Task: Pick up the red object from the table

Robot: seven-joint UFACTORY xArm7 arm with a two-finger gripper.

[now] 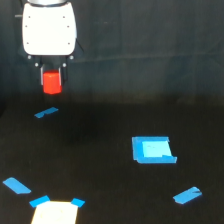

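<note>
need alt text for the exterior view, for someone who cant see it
A white robot arm's pincer holds the red object in the air above the black table, at the view's upper left. Blue tape pieces lie scattered on the table, and a pale taped sheet sits at the bottom edge.

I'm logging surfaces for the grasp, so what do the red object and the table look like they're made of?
Red object: probably plastic, going by its saturated, even color and soft sheen; the blur leaves it open. Table: matte black, with no glare, possibly cloth or painted board.
</note>
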